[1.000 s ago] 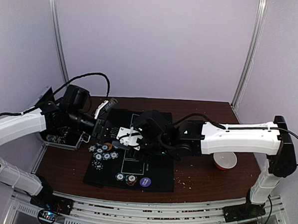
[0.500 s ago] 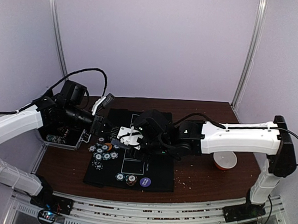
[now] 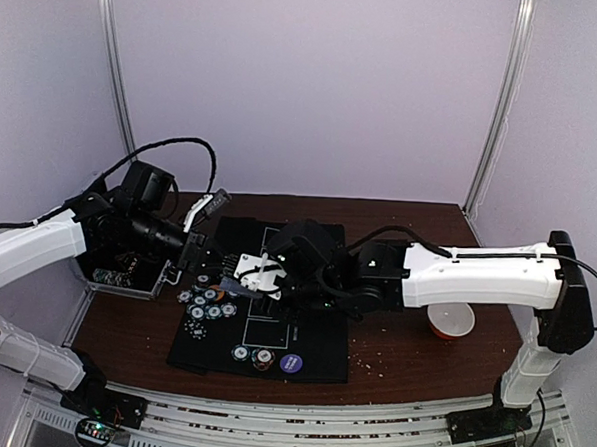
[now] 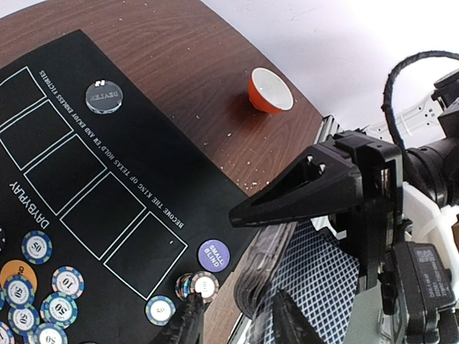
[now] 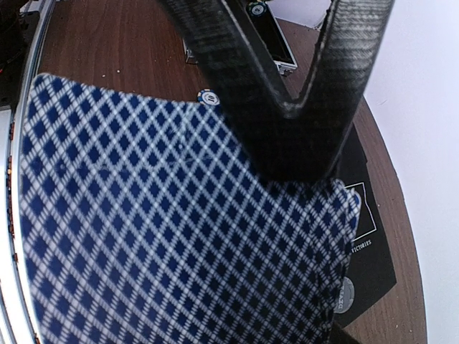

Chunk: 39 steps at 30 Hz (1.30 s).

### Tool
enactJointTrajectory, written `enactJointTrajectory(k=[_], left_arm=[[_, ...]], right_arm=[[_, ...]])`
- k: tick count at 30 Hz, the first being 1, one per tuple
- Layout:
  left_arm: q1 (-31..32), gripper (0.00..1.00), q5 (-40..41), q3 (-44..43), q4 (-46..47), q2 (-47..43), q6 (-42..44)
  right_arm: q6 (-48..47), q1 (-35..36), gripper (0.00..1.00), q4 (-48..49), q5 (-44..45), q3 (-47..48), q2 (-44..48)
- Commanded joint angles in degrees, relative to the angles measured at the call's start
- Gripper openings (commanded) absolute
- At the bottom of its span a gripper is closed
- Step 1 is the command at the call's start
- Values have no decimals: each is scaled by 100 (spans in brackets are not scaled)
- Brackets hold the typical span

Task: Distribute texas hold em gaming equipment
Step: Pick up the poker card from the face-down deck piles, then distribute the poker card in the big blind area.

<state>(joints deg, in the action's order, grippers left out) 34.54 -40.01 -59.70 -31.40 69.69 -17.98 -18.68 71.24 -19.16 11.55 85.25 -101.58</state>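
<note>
Blue-diamond-backed playing cards (image 5: 143, 236), likely thin, slick and bendy, sit pinched in the right gripper (image 5: 287, 143) above the black felt mat (image 4: 93, 179); I'd take one by its edge. The left gripper (image 4: 237, 324) grips nothing.

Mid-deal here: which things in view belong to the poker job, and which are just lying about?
Job: playing cards, poker chips, purple small-blind disc, dealer disc, black poker mat.
Lying about: orange bowl, crumbs.
</note>
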Motion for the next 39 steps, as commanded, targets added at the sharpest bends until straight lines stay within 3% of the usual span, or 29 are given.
enactJointTrajectory(k=[1, 6, 21, 32, 39], left_arm=[[-31, 27, -171, -108, 115, -114, 93], [-31, 0, -209, -107, 116, -146, 87], [-49, 0, -128, -482, 160, -303, 55], [-174, 0, 597, -775, -86, -424, 14], [-314, 0, 1450, -1180, -762, -346, 319]], right_arm=[[40, -23, 49, -16, 67, 227, -92], [47, -45, 49, -18, 67, 220, -95], [207, -293, 48, 50, 4, -209, 135], [360, -460, 48, 202, -115, -517, 313], [402, -532, 48, 218, -127, -703, 496]])
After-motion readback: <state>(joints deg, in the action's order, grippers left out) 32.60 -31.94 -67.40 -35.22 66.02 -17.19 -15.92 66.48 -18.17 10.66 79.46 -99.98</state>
